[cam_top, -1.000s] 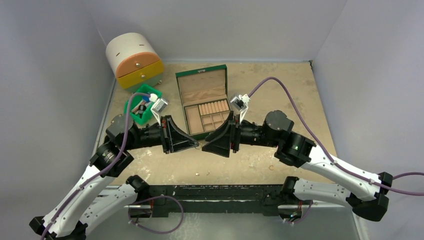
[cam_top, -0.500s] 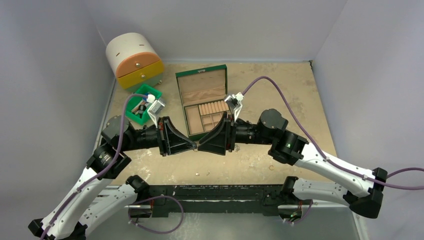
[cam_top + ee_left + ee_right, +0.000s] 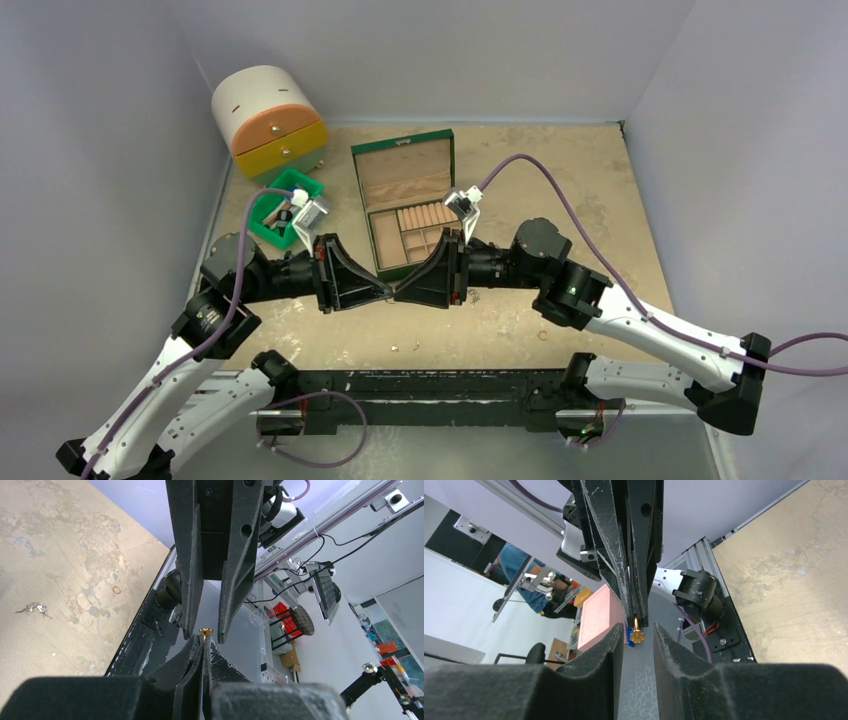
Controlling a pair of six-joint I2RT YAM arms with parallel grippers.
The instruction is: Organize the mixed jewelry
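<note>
My left gripper point(image 3: 386, 293) is shut on a small gold flower stud point(image 3: 205, 630), pinched by its post at the very fingertips and held above the table. My right gripper point(image 3: 400, 294) faces it tip to tip. It is open, with a finger point(image 3: 186, 580) on each side of the stud and not touching it. In the right wrist view the stud point(image 3: 636, 636) hangs between my open right gripper point(image 3: 638, 630). A silver charm point(image 3: 32, 608) and a gold ring point(image 3: 116, 589) lie on the table near the front edge.
An open green jewelry box point(image 3: 437, 141) with tan compartments stands just behind the grippers. A green plastic bin point(image 3: 262, 232) sits to its left, and a round white, orange and yellow drawer chest point(image 3: 267, 120) at the back left. Tiny pieces point(image 3: 416, 347) lie near the front edge.
My right gripper has moved left until its open fingers straddle the left gripper's tips. The left arm has shifted slightly left, still holding the stud.
</note>
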